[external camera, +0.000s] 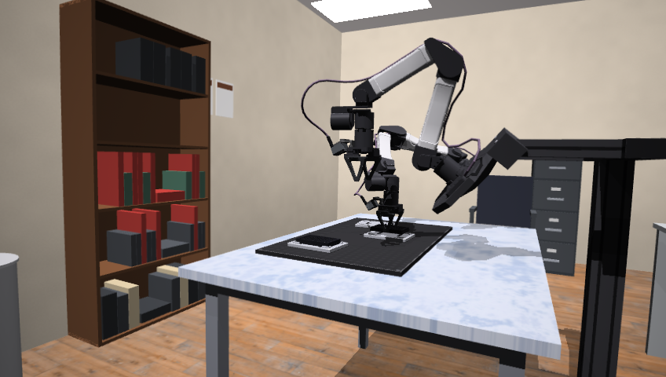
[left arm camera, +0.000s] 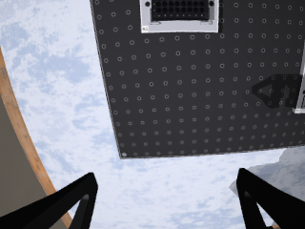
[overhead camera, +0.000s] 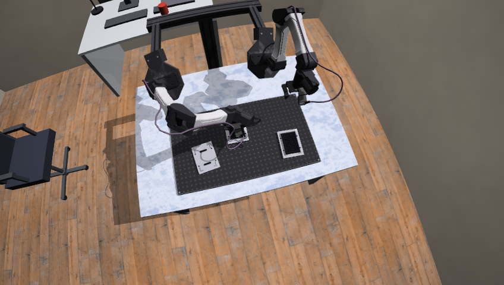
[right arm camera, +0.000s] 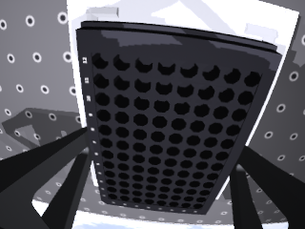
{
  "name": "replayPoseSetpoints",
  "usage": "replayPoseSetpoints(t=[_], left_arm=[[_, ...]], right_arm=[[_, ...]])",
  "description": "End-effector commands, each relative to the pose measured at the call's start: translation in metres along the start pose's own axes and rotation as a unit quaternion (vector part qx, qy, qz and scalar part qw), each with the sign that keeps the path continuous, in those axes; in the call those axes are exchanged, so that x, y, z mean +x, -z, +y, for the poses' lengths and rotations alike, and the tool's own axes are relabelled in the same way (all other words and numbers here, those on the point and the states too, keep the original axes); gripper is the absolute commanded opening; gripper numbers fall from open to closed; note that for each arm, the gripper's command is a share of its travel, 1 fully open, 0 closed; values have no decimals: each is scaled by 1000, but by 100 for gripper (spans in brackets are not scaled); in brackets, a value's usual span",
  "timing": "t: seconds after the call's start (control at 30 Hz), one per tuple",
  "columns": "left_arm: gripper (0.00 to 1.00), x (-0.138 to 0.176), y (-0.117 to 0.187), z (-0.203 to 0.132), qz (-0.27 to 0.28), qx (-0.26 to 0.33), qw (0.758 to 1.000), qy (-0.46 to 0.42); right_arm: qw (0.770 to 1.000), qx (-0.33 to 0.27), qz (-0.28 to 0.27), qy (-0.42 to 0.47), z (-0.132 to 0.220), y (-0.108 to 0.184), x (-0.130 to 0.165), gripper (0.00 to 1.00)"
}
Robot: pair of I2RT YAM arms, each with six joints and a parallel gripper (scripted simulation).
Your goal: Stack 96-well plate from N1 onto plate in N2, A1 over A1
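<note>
My right gripper [overhead camera: 237, 131] [external camera: 389, 224] [right arm camera: 164, 140] is shut on the long sides of a black 96-well plate [external camera: 389, 229] [right arm camera: 172, 45]. That plate is level at the white middle nest [overhead camera: 236, 141] [external camera: 374, 235] [right arm camera: 286, 29]; whether it is seated or just above is unclear. Its cut corner cannot be made out. Nest N1 [overhead camera: 205, 157] [external camera: 363, 224] is empty. Nest N2 [overhead camera: 292, 155] [external camera: 296, 246] [left arm camera: 181, 28] holds the other black plate [overhead camera: 290, 142] [external camera: 317, 239] [left arm camera: 181, 7], lying flat. My left gripper [overhead camera: 294, 98] [external camera: 363, 175] [left arm camera: 165, 179] is open and empty, above the table's arm-side edge.
The nests stand on a black perforated board [overhead camera: 260, 151] [external camera: 280, 254] [left arm camera: 191, 100] on a blue-white table [overhead camera: 158, 198] [external camera: 490, 289]. The middle nest lies between N1 and N2, nearer the arms. The right arm reaches low over the board, its cable looping near N1.
</note>
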State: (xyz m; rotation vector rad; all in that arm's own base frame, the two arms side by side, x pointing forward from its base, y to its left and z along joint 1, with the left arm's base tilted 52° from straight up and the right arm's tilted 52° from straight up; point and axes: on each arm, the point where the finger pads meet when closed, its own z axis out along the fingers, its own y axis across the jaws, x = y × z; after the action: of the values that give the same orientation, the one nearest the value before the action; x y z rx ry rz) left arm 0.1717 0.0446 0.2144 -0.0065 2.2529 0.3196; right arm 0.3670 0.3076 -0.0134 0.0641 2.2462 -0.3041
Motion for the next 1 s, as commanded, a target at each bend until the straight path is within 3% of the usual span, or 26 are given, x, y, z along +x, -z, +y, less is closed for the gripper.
replayPoseSetpoints(t=[0.0,0.97], left_arm=[[100,-2,2,2,-2,-4,1000,3],[100,-2,2,2,-2,-4,1000,3]], right_arm=[[1000,7,9,4,-5,-13,9,0],[1000,5,8,6,-5,-15,10,0]])
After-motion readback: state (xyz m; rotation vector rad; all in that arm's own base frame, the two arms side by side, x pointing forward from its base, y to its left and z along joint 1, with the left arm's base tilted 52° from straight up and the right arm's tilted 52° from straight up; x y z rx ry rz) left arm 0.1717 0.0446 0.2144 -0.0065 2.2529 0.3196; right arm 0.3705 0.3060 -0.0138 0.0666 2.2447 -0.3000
